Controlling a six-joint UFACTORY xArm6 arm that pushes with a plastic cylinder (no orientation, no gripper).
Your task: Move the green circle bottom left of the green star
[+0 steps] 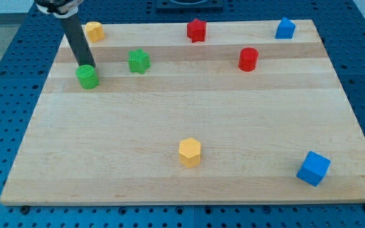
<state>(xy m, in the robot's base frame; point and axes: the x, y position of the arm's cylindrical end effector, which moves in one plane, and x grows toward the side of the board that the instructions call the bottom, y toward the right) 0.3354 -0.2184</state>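
The green circle [87,77] sits near the board's left edge, in the upper part of the view. The green star [139,61] lies to its right and a little higher. My tip [84,64] stands at the top edge of the green circle, touching or almost touching it, with the rod rising up and to the left out of the view's top.
A yellow block [94,31] sits at the top left, a red star [196,30] at top centre, a blue block [285,28] at top right. A red cylinder [248,59], a yellow hexagon [189,152] and a blue cube [313,168] lie elsewhere on the wooden board [233,114].
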